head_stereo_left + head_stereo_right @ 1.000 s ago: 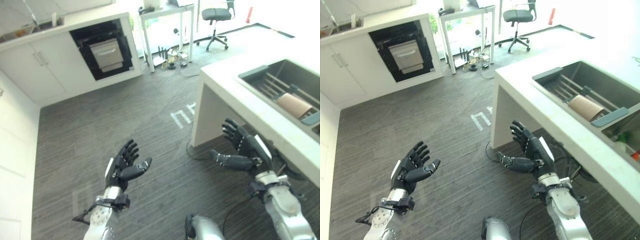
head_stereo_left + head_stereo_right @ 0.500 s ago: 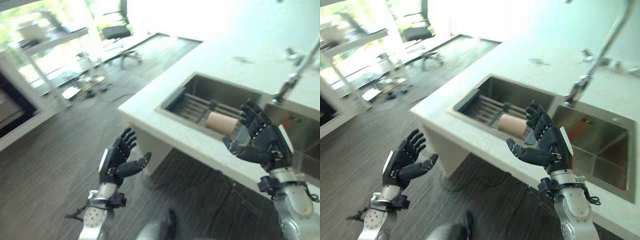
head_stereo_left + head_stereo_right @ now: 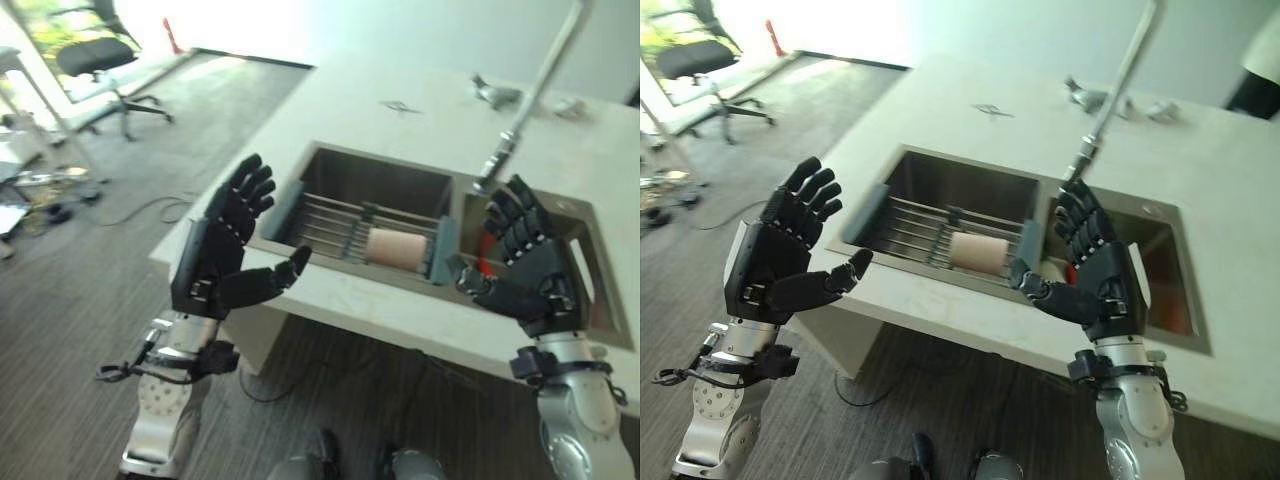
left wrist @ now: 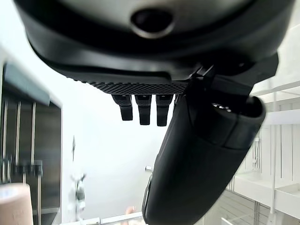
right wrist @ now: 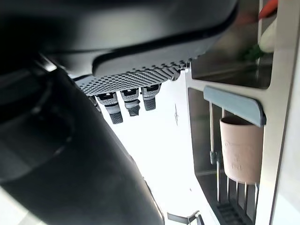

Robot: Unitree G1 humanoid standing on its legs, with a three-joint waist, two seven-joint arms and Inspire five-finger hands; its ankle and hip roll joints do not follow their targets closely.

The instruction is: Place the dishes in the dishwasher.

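Observation:
A beige cup (image 3: 397,248) (image 5: 241,147) lies on its side on a metal rack (image 3: 335,222) across the left basin of a steel sink (image 3: 940,180). My left hand (image 3: 215,262) is raised open, palm inward, above the counter's near left corner, short of the sink. My right hand (image 3: 525,270) is raised open over the counter's front edge, in front of the right basin, holding nothing. An orange item (image 3: 1175,312) and something white and green (image 5: 267,40) lie in the right basin.
A tall tap (image 3: 530,95) rises behind the sink on the white counter (image 3: 400,110). An office chair (image 3: 95,60) stands on the grey floor at the far left, next to a white table (image 3: 25,110). A person's pale top (image 3: 1255,85) shows at the far right.
The camera has swung round from the floor and the far cabinet to the sink counter. Both hands stay open and have risen, the left one now over the counter's corner.

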